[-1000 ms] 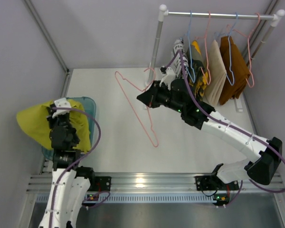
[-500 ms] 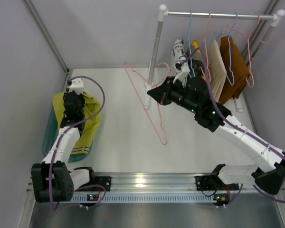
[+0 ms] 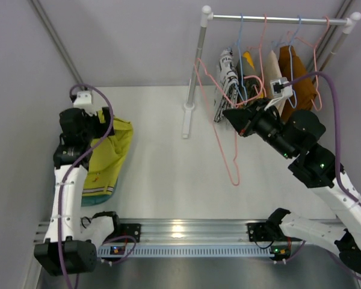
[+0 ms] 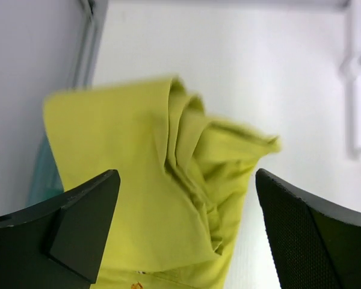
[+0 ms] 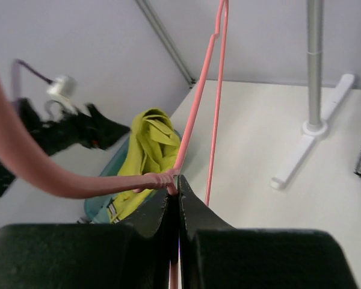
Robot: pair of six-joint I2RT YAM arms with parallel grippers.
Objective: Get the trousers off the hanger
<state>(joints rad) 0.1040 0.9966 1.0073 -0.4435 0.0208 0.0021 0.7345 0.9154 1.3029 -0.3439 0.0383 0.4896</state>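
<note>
The yellow-green trousers (image 3: 106,158) lie crumpled over a teal basket at the left, striped waistband towards the near edge. My left gripper (image 3: 95,123) hovers just above their far end, open and holding nothing. In the left wrist view its jaws (image 4: 185,174) stand wide with the trousers (image 4: 162,198) below them. My right gripper (image 3: 236,114) is shut on the pink wire hanger (image 3: 233,179), which hangs bare in the air beside the rack. The right wrist view shows the jaws (image 5: 177,183) pinched on the hanger (image 5: 200,102) near its twisted neck, with the trousers (image 5: 147,150) far off.
A clothes rack stands at the back right, with its rail (image 3: 277,19) and left pole (image 3: 195,66). On it hang a mustard-and-black garment (image 3: 249,90), a beige one (image 3: 275,90), a brown one (image 3: 298,84) and blue wire hangers. The teal basket (image 5: 95,203) sits against the left wall.
My left gripper opened and let go of the trousers, which dropped onto the basket, and the arm swung towards the back. My right arm carried the hanger right and up towards the rack.
</note>
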